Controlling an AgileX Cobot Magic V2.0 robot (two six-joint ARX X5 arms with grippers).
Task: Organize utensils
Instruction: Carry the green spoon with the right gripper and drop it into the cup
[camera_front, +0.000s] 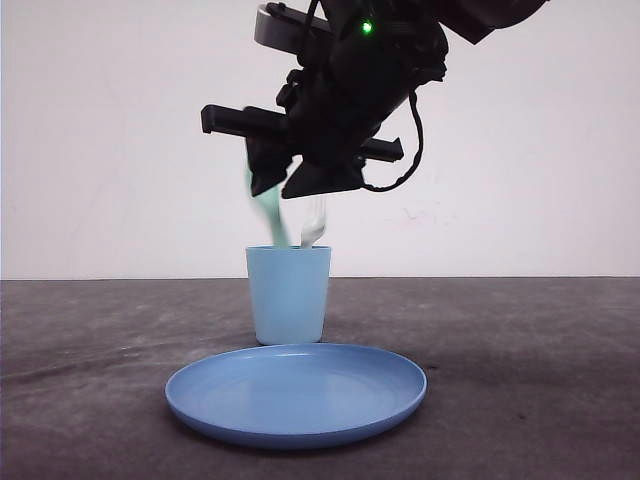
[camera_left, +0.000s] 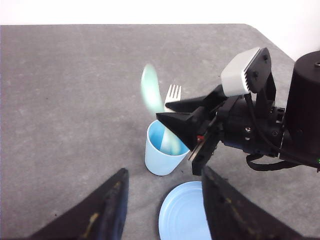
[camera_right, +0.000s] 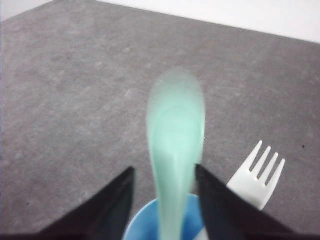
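A light blue cup (camera_front: 288, 295) (camera_left: 159, 160) (camera_right: 142, 225) stands upright behind the round blue plate (camera_front: 296, 392) (camera_left: 182, 215). The white fork (camera_front: 314, 222) (camera_left: 173, 93) (camera_right: 256, 175) stands in the cup, tines up. The mint-green spoon (camera_front: 268, 215) (camera_left: 150, 87) (camera_right: 176, 125) is blurred, bowl up, its handle reaching down into the cup. My right gripper (camera_front: 290, 190) (camera_left: 162, 111) (camera_right: 164, 170) hangs just above the cup, open, the spoon passing between its fingers with a gap on one side. My left gripper (camera_left: 164, 172) stands wide open and holds nothing, back from the cup.
The dark grey table (camera_front: 520, 380) spreads to both sides of the cup and plate. A white wall (camera_front: 100, 150) stands behind it. The table's far corner (camera_left: 265, 35) lies beyond the right arm.
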